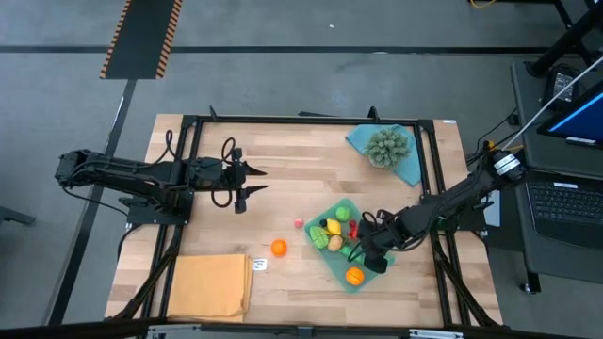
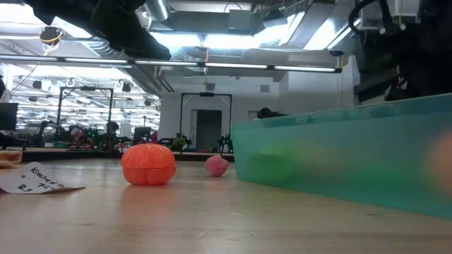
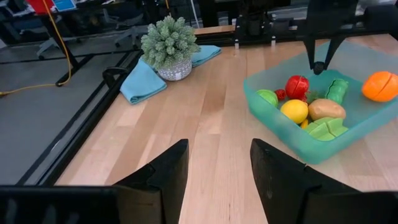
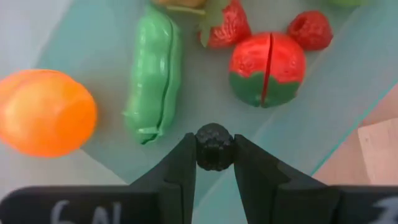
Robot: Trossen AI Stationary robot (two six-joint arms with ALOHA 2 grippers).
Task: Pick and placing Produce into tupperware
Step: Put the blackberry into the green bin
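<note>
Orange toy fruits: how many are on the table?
2: one orange fruit lies on the bare wood left of the tupperware, the other inside it. More may be hidden.

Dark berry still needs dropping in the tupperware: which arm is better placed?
Right. Its tool is shut on the dark berry directly above the tupperware, by the green pod. The left tool hangs open and empty, far across the table.

Two matte-black jointed arms trail looped black cables; the right arm (image 1: 471,188) wears a white band.
</note>
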